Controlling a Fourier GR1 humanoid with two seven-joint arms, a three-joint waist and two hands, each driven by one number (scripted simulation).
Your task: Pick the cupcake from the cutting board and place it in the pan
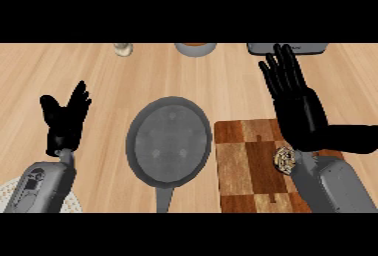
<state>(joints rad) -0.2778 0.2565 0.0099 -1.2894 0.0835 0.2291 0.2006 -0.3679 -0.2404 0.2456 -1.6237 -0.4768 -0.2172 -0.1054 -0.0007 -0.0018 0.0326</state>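
A grey pan [169,141] lies in the middle of the wooden counter, its handle pointing toward the view's lower edge. To its right lies a checkered wooden cutting board [247,165]. The cupcake [284,159] sits on the board, partly hidden beside my right wrist. My right hand [297,102] hangs over the board's far right part, fingers straight and spread, pointing away from me, holding nothing. My left hand [65,120] rests open at the left of the pan, fingers up.
A small pale object [123,49], a grey bowl [196,48] and a grey appliance [288,48] stand along the counter's far edge. A white cloth-like thing [9,192] shows at the lower left under my left forearm.
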